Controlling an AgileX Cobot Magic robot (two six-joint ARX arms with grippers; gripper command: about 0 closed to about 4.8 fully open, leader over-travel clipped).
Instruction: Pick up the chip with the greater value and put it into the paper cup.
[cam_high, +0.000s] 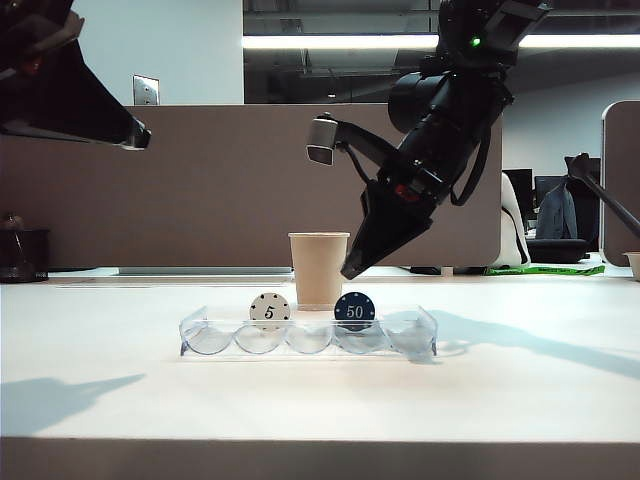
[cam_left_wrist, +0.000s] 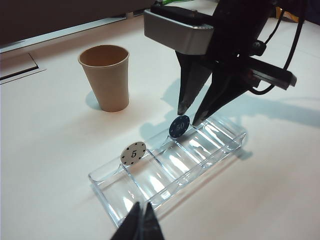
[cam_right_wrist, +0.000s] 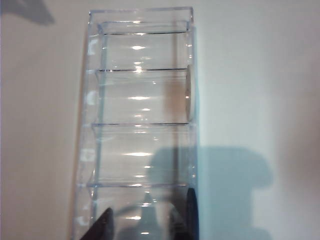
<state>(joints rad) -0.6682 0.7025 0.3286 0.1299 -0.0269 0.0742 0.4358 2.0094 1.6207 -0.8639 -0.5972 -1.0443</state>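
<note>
The chip with the greater value (cam_high: 354, 310), dark blue with a white "50", stands on edge in a clear plastic tray (cam_high: 205, 332). A white "5" chip (cam_high: 269, 308) stands two slots to its left. The tan paper cup (cam_high: 318, 268) stands upright just behind the tray. My right gripper (cam_high: 351, 269) hangs slanted just above the blue chip (cam_left_wrist: 179, 126). In the left wrist view its fingers (cam_left_wrist: 183, 107) are apart and open, with nothing between them. In the right wrist view the blue chip (cam_right_wrist: 191, 215) shows edge-on beside one fingertip (cam_right_wrist: 106, 224). My left gripper (cam_high: 137, 134) is raised at the far left, shut and empty.
The tray (cam_left_wrist: 220, 140) has several curved slots, and only two hold chips. A brown partition wall runs behind the table. The left gripper (cam_left_wrist: 142, 222) hovers high to the left of the tray. The right arm's shadow falls on the table to the right of the tray.
</note>
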